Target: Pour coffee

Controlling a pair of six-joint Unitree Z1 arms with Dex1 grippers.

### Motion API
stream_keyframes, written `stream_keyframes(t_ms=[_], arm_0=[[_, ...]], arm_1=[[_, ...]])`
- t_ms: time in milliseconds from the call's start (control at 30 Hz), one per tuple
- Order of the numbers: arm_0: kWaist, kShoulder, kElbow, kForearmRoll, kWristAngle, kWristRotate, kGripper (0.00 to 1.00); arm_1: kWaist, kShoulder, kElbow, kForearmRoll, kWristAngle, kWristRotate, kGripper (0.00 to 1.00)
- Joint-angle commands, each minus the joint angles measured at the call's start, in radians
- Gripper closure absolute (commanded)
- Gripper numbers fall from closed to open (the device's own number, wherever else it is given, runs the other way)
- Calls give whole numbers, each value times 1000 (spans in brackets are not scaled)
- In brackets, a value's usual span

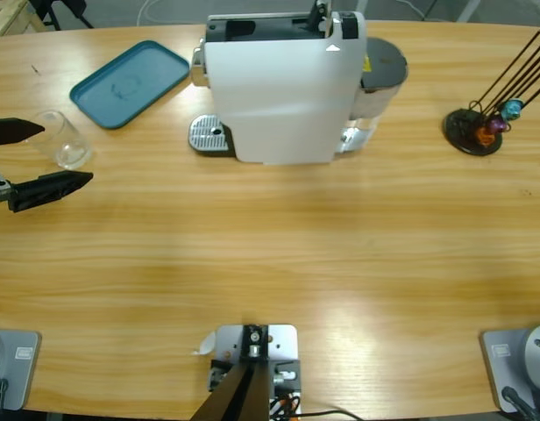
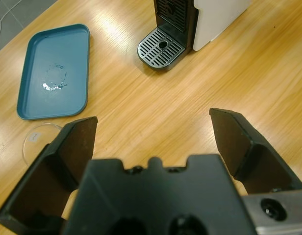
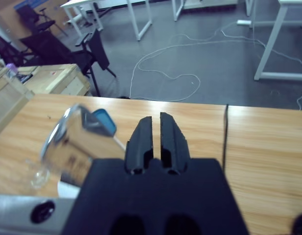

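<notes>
My left gripper (image 1: pixel 38 158): at the worktop's left edge in the high view, jaws spread wide with nothing between them; in my left wrist view (image 2: pixel 153 142) bare wood shows in the gap.
Glass (image 1: pixel 61 139): a clear tumbler standing upright on the worktop (image 1: pixel 279 246), just beside my left gripper, just outside one jaw. In the left wrist view only its rim (image 2: pixel 36 139) shows, at the lower left beside one jaw and partly hidden by it.
Coffee: I cannot make out any liquid in the glass from these views.
Tray (image 1: pixel 130 83): a teal tray lying flat just beyond the glass; in the left wrist view (image 2: pixel 55 71) a small wet patch shines on its middle.
Machine (image 1: pixel 283 83): a white coffee machine, well apart from my left gripper toward the worktop's middle back, with its slotted drip grate (image 2: pixel 161 47) on the side facing the tray. Nothing stands between the glass and the grate.
Capsule stand (image 1: pixel 480 123): a dark wire holder with coloured capsules, far right of the worktop.
My right gripper (image 3: pixel 156 134): jaws pressed together on nothing, pointing over the worktop toward the room's floor, tables and chairs; I cannot see it in the high view.
</notes>
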Motion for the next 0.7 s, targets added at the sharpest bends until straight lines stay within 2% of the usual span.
stream_keyframes(t_ms=[33, 300, 500, 700], arm_0=[[-12, 14, 34, 2, 7, -13, 0], [-12, 35, 39, -3, 4, -13, 0], [-12, 28, 37, -3, 4, -19, 0], [-12, 20, 44, -2, 4, -21, 0]], arm_1=[[55, 116, -52, -32, -72, 159, 1000], [164, 121, -69, -56, -80, 197, 1000], [173, 256, -82, -142, 49, 207, 1000], [195, 314, -82, -148, 64, 207, 1000]])
